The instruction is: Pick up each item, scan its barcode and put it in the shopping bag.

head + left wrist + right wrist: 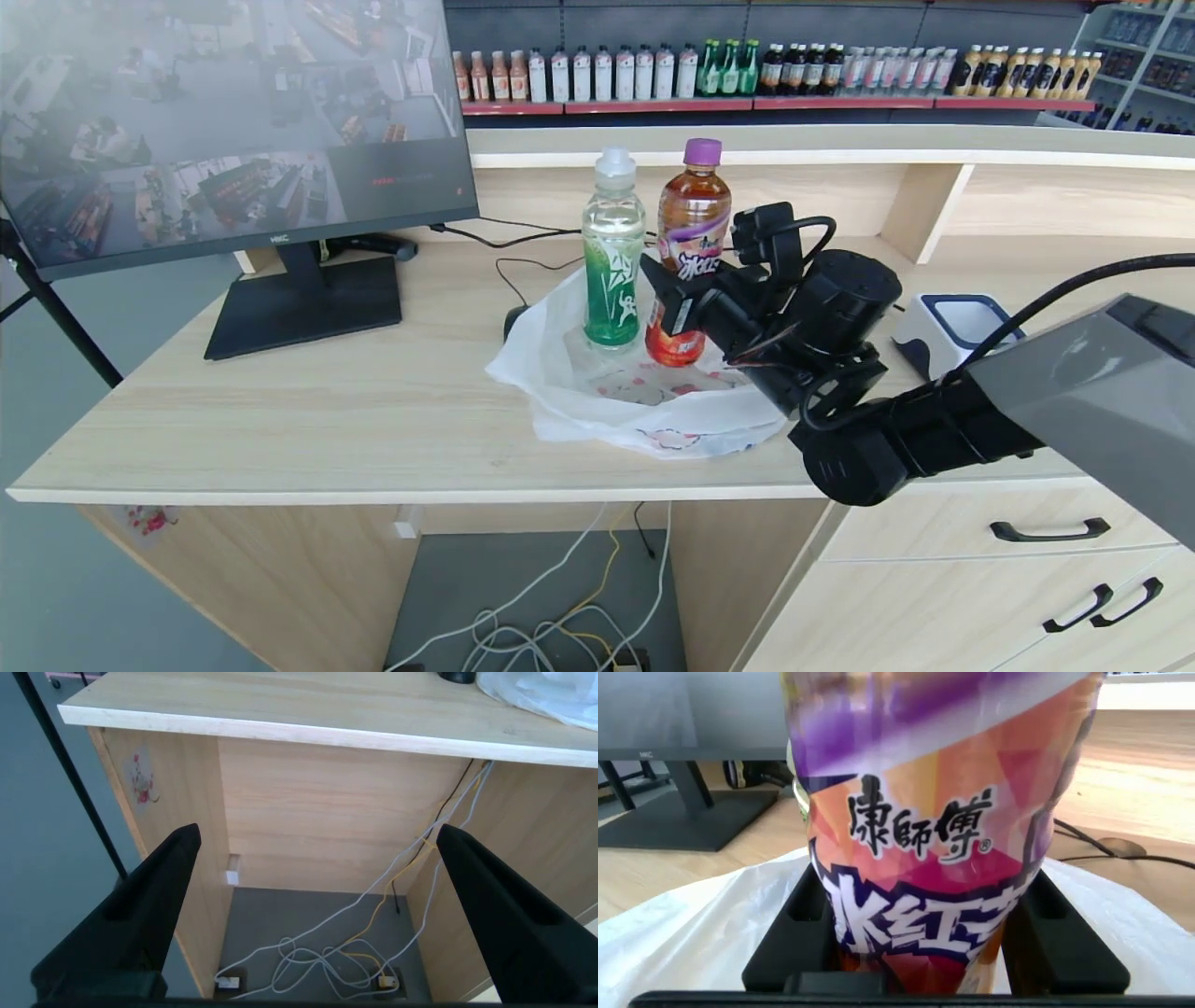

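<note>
A tea bottle (693, 210) with a purple cap and orange-purple label is held upright just above the white shopping bag (653, 411), which lies spread on the wooden counter. My right gripper (677, 303) is shut on its lower half; up close, the label (943, 812) sits between the two black fingers (799, 924). A green bottle (612, 261) with a clear cap stands on the bag just left of it, untouched. My left gripper (318, 845) hangs open below the counter's front edge, holding nothing.
A white barcode scanner (952, 331) sits on the counter right of the bag, behind my right arm. A monitor (224, 121) on a black stand fills the left back. Cables run behind the bottles and under the counter (355, 952). Drawers (1046, 532) are at lower right.
</note>
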### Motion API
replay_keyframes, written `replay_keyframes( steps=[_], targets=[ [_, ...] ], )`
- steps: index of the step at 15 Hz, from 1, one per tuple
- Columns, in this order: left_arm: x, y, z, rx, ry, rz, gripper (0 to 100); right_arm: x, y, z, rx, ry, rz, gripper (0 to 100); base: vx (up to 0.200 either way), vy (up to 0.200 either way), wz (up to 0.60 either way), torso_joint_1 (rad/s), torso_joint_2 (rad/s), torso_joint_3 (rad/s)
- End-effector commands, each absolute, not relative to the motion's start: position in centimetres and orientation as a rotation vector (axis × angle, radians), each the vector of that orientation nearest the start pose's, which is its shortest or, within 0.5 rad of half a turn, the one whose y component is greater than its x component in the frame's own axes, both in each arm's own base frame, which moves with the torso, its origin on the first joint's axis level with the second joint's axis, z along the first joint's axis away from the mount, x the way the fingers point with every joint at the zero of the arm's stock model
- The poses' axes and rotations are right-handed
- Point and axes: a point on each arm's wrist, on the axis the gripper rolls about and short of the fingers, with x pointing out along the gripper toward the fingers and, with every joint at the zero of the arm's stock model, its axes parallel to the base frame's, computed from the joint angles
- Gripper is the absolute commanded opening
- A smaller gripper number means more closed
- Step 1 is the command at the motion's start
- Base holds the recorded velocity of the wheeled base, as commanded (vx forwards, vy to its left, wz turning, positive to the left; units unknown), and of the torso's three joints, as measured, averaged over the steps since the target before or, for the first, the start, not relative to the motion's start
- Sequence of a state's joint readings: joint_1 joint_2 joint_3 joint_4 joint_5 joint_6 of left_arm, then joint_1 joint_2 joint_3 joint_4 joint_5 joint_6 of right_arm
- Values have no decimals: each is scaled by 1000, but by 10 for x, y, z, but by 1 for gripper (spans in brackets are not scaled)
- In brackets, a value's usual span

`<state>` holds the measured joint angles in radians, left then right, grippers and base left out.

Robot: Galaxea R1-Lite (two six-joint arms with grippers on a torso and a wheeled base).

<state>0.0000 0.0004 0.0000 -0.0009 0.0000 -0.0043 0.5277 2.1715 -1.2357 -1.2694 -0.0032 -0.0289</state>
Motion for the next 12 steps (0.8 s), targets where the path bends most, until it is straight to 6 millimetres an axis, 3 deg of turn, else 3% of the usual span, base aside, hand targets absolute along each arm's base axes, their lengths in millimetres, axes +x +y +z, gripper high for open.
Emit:
replay_keyframes(
  steps=[1, 12],
  targets=[
    [-23, 0, 76, -5, -2, 0, 100, 378, 219, 172, 53, -308, 514, 0, 0, 0, 0, 0, 0, 0],
    [-23, 0, 76, -5, -2, 0, 100, 399, 198, 169, 65, -319, 456, 0, 0, 0, 0, 0, 0, 0]
  ],
)
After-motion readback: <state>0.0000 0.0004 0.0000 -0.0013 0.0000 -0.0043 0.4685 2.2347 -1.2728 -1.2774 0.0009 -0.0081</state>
